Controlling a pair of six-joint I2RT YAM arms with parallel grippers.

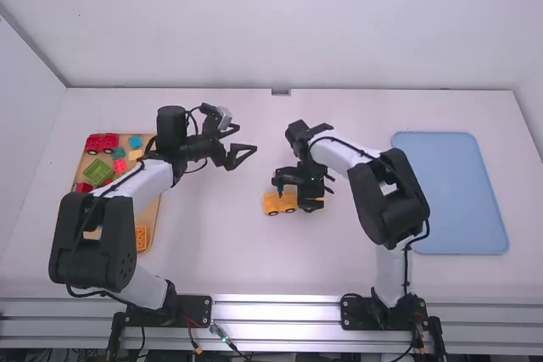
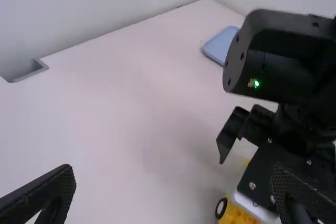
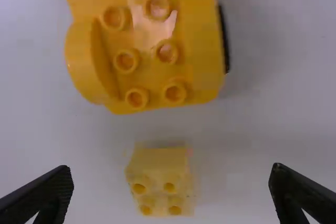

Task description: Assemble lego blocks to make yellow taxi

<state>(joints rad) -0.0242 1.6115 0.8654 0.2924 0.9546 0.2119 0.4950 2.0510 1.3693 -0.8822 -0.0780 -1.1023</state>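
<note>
Right wrist view: block (image 3: 160,182) beneath tool (image 1: 321,196).

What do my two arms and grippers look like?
White links with bulky black joints, black cables running along them. Left gripper and right gripper are black, each with two fingers tapering toward the tips, textured on their inner faces. A small green light shows on the right arm's black housing.

Right gripper (image 1: 318,197) beside the yellow wheeled base (image 1: 271,204), left gripper (image 1: 246,139) spread over the table (image 1: 204,239)
</note>
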